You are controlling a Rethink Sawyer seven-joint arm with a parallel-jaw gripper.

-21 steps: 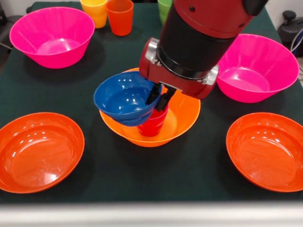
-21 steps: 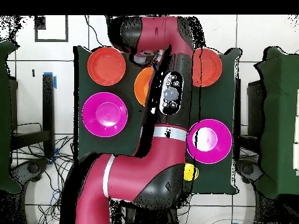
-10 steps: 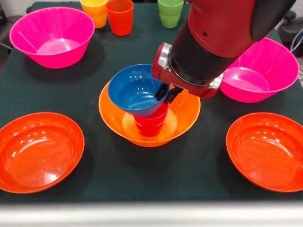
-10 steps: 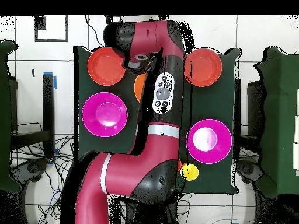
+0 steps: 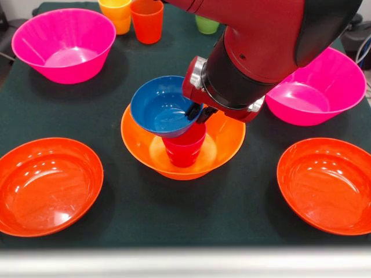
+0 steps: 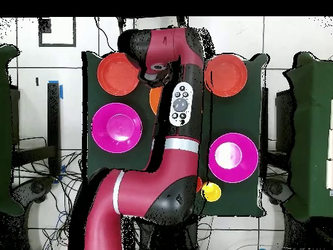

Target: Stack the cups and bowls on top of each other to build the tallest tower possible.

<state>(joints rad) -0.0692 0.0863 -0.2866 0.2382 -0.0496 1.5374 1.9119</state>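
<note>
While the pincer [image 5: 195,111] grips the rim of the small blue bowl [image 5: 162,107], we see that bowl held tilted over the mouth of the red cup [image 5: 184,147], which stands upright inside the large orange bowl [image 5: 226,136] at the middle of the table [image 5: 145,202]. We find one pink bowl [image 5: 64,43] at a far corner and another pink bowl [image 5: 316,87] by the opposite side edge. Two shallow red-orange bowls [image 5: 49,184] lie at the near corners, the second [image 5: 327,184] well apart from the first. Along the far edge stand the yellow cup [image 5: 116,13], the orange cup [image 5: 146,20] just beside it, and the green cup [image 5: 206,25], partly hidden behind the arm [image 5: 261,46].
</note>
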